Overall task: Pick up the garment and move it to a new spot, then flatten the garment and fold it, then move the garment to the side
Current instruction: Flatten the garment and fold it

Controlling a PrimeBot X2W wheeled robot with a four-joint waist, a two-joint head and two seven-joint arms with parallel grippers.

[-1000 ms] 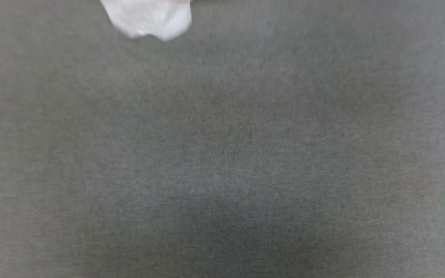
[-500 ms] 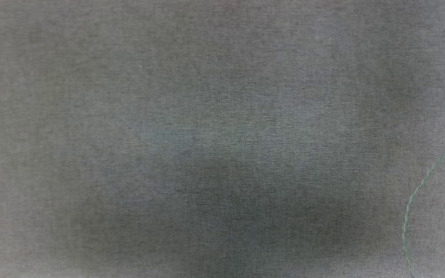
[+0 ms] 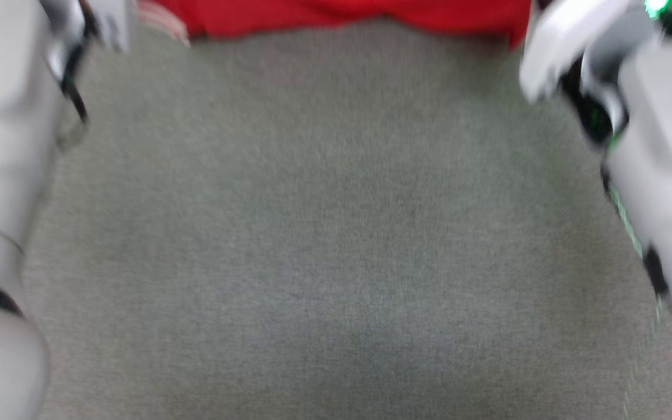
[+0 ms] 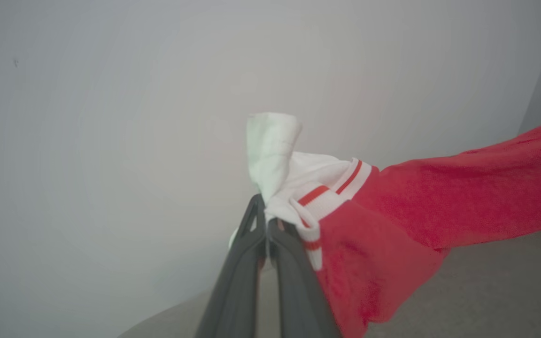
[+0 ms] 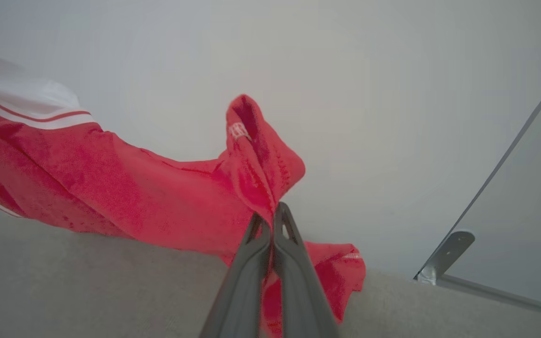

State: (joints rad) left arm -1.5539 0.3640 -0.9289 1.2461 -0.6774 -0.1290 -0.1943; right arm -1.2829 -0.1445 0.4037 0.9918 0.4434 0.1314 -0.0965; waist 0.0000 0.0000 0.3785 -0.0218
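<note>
The garment (image 3: 342, 13) is a red shirt with white, red-striped trim, stretched between my two arms along the top edge of the head view. In the left wrist view my left gripper (image 4: 266, 220) is shut on the garment (image 4: 392, 206) at its white striped corner. The right wrist view has my right gripper (image 5: 273, 223) shut on a bunched red edge of the garment (image 5: 167, 197), which hangs raised above the grey surface. My pale forearms stand at the left (image 3: 3, 175) and right (image 3: 657, 175) of the head view, blurred.
A grey fabric-covered surface (image 3: 336, 233) spreads under the garment. A pale wall (image 4: 111, 117) rises behind it. A metal bracket (image 5: 444, 256) and a thin rail sit at the surface's far edge in the right wrist view.
The head view has shifted: both forearms and the red garment edge now show at its sides and top, where mostly the grey surface showed before.
</note>
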